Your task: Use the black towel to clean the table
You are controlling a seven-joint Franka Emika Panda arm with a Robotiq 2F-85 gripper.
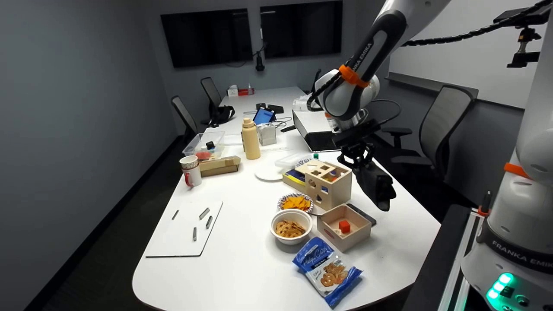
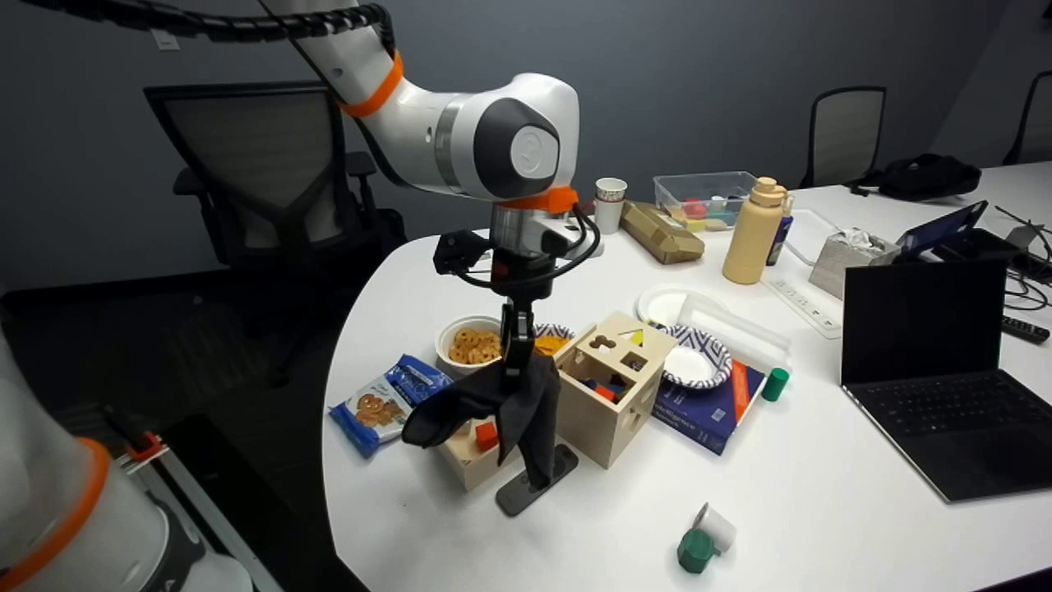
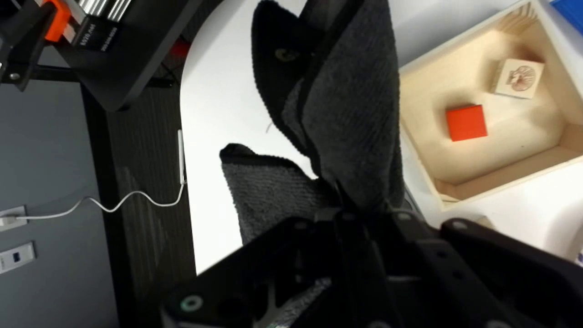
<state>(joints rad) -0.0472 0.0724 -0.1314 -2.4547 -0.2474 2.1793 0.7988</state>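
Worktop (image 1: 235,263): white, corners rounded
Blue bag (image 1: 324,270): flat, near white bowl (image 1: 290,241)
Patterned bowl (image 1: 281,202): just beside the white one
Open box (image 1: 356,237): wooden, just beside sorting cube (image 2: 588,421)
Dark device (image 2: 516,497): flat, beside the open box
Thin board (image 1: 170,238): white
Red-handled cup (image 1: 195,175): near cardboard box (image 1: 220,167)
Tan bottle (image 2: 750,242): upright
Laptop (image 2: 970,411): open
Green block (image 2: 696,552): just beside white cylinder (image 2: 716,528), which lies on its side

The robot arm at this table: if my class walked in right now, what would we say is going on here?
A robot arm has its gripper closed on a black towel, which hangs in loose folds over the white table. Close by are an open wooden box with a red block inside and a wooden shape sorter. I cannot tell whether the towel's lower end touches the table; most likely it is meant for wiping.
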